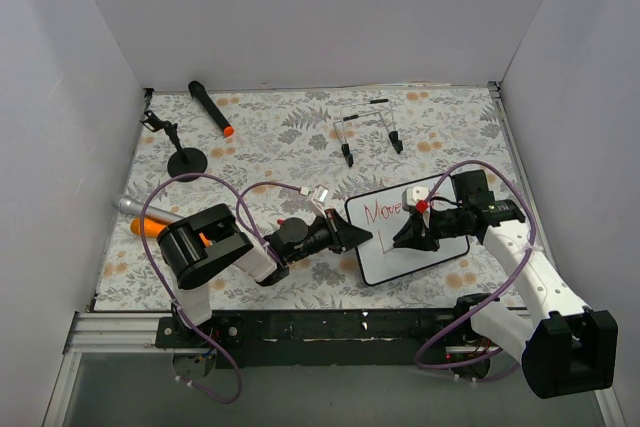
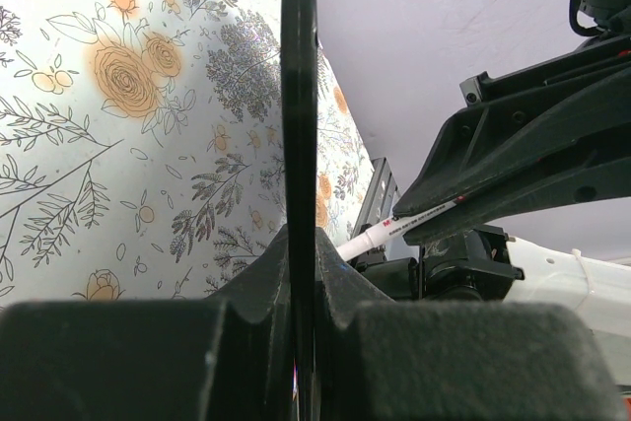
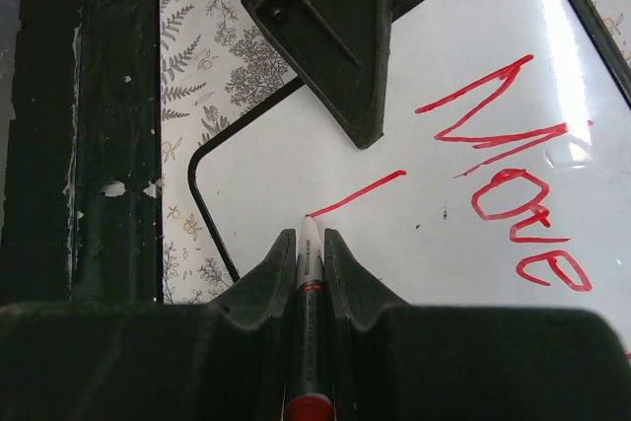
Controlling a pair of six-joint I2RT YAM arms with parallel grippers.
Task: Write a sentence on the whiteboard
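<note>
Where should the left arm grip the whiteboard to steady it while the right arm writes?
Pinch the thin left edge of the whiteboard, coming in low from the left: the board is a thin slab, and the right gripper needs the face for its marker. The left gripper is shut there now.

Small rectangular white whiteboard point(image 3: 424, 253): glossy, smooth, glare patch ahead-right of the right hand point(image 3: 311, 237); thin black frame looks plastic. Hand: matt black plastic. White-barrelled marker point(image 3: 310, 263) between its fingers: smooth plastic. Floral-print tabletop point(image 3: 192, 96), left of hand: matt.
</note>
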